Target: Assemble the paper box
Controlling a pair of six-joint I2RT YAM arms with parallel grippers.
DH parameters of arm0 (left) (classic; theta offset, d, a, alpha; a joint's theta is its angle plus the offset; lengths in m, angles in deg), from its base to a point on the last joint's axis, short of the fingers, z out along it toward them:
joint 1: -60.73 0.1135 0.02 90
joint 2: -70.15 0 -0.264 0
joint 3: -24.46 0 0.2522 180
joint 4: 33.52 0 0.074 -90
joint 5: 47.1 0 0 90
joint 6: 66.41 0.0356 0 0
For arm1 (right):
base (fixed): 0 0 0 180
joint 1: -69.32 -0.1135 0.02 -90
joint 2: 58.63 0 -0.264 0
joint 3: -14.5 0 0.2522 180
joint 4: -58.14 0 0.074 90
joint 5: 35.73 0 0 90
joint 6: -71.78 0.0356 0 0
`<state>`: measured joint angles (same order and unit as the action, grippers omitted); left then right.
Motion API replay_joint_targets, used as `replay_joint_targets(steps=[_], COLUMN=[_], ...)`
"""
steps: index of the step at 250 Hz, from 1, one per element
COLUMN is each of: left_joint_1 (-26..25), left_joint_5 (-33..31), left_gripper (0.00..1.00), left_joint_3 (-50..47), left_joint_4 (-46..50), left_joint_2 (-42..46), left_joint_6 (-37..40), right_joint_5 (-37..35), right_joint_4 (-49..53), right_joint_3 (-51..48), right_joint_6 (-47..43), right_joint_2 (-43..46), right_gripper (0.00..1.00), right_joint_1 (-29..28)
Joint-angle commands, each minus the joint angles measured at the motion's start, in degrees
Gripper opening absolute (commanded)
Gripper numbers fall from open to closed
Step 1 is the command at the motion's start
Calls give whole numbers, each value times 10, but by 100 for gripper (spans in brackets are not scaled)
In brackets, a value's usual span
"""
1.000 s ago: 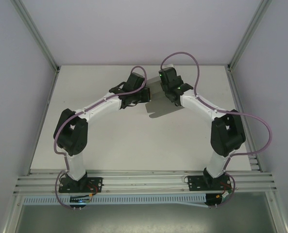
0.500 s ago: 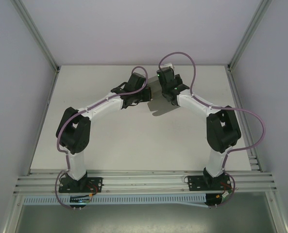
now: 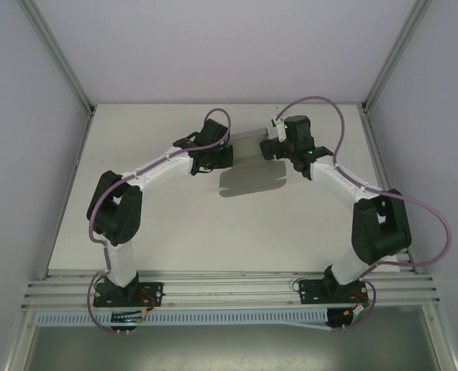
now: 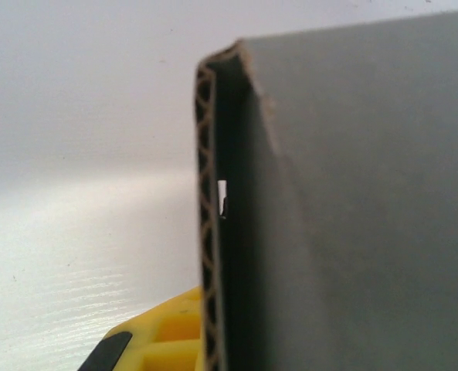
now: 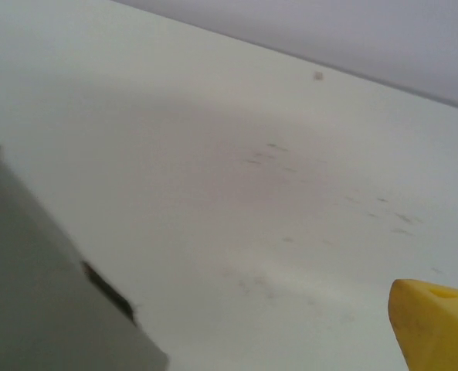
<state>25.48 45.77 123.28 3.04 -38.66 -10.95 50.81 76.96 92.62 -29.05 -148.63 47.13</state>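
The paper box point(image 3: 249, 145) is a grey card piece held above the table at the back centre, its wide flap hanging out toward the near side. My left gripper point(image 3: 229, 154) is shut on its left end. In the left wrist view the card point(image 4: 352, 201) covers the right side, its corrugated edge running down beside a yellow finger point(image 4: 155, 340). My right gripper point(image 3: 272, 144) stands open just off the card's right end. The right wrist view has a corner of the card point(image 5: 35, 301) at lower left and one yellow fingertip point(image 5: 437, 325) at lower right, with bare table between them.
The white table point(image 3: 213, 224) is walled on three sides by pale panels with metal posts at the back corners point(image 3: 88, 104). Both arms arch inward from their bases on the rail point(image 3: 229, 290) at the near edge. Cables loop over each wrist.
The right arm has swung out to the right and its jaws have opened off the card. The left gripper still holds the card, which now spreads wider between the two grippers.
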Motion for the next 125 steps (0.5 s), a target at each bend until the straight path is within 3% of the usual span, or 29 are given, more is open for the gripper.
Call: replay_joint_targets(steps=[1,42,67,108,125], left_joint_1=[9,9,9,9,8], left_joint_5=[-7,-8,-3,7,7], left_gripper=[0,0,0,0,0], left_joint_3=[-6,-9,-8,-12,-15], left_joint_4=[28,19,15,8,6], left_joint_2=[17,14,15,20,24], left_joint_6=[5,15,16,25,29], right_joint_5=[144,209,174,96,137], right_joint_4=[-30,-49,-72,31,66], right_joint_3=[-14,-47,-78,-66,-54], right_joint_6=[2,12,26,-30,-28], right_joint_2=[43,115,155,165,163], right_gripper=[99,99,99,98,91], right_joint_1=[-2,-2,-2,16,52])
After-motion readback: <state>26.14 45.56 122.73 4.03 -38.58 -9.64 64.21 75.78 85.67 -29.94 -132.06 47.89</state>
